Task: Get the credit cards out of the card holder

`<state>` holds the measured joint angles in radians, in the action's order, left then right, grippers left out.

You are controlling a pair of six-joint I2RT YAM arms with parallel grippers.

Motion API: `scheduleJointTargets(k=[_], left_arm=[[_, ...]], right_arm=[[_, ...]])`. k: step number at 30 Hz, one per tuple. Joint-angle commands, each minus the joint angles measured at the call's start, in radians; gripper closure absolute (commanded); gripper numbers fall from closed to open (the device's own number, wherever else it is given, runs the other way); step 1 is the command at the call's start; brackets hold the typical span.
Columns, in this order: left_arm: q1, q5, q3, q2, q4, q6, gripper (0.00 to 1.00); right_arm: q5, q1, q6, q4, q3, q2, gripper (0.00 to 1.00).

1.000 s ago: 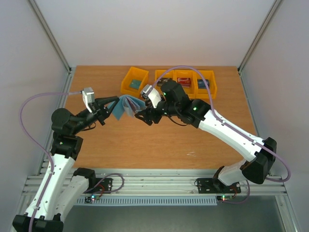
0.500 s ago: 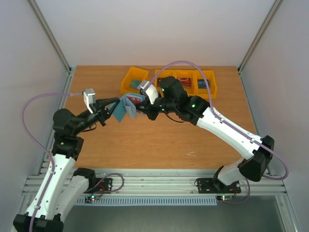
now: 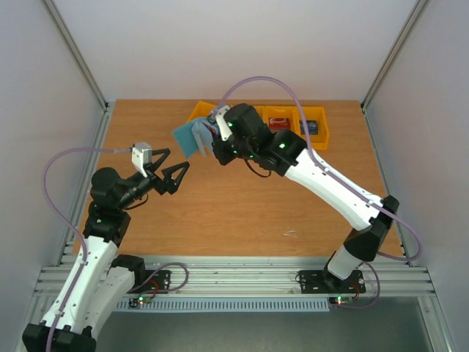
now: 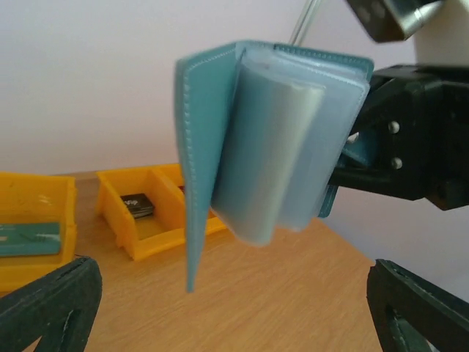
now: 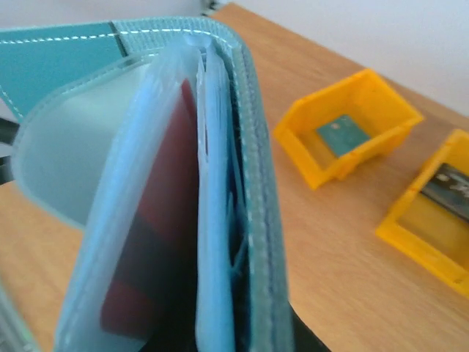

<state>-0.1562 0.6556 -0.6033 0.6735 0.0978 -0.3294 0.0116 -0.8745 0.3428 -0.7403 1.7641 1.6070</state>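
The slate-blue card holder hangs in the air near the back bins, fanned open, with my right gripper shut on its spine edge. In the right wrist view the card holder fills the left half of the frame, and a red credit card shows through a clear inner pocket. My left gripper stands wide open in front of and to the left of the holder, apart from it. From the left wrist the holder hangs above the open fingers with nothing between them.
Yellow bins stand along the table's back: a single one partly behind the holder and a row of compartments to its right. They hold cards: a teal one, a red one and a dark one.
My left gripper let go of the holder, opened wide and moved down a little. My right gripper shut on the holder and carried it up and toward the back bins.
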Motion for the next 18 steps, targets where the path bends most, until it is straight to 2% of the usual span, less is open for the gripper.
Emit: scheduleJointTargets(k=[1,3,6,14,16,18], left_arm=[[0.004,-0.043,0.013,-0.011,-0.023,0.065,0.01],[0.004,-0.027,0.014,-0.005,-0.031,0.068,0.01],[0.004,-0.024,0.021,0.000,-0.047,0.070,0.01],[0.007,-0.133,0.038,-0.004,-0.093,0.066,0.01],[0.014,-0.176,0.045,-0.007,-0.124,0.061,0.01],[0.026,-0.190,0.053,-0.017,-0.130,0.078,0.01]], right_arm=[[-0.382,-0.111,0.001,-0.207,0.174,0.101,0.99],[-0.415,-0.145,0.018,-0.277,0.273,0.173,0.99],[-0.379,-0.167,0.013,-0.328,0.363,0.240,0.99],[-0.130,-0.192,0.073,-0.244,0.353,0.237,0.99],[-0.091,-0.181,0.099,-0.223,0.326,0.209,0.99],[0.018,-0.151,0.118,-0.215,0.300,0.177,0.99]])
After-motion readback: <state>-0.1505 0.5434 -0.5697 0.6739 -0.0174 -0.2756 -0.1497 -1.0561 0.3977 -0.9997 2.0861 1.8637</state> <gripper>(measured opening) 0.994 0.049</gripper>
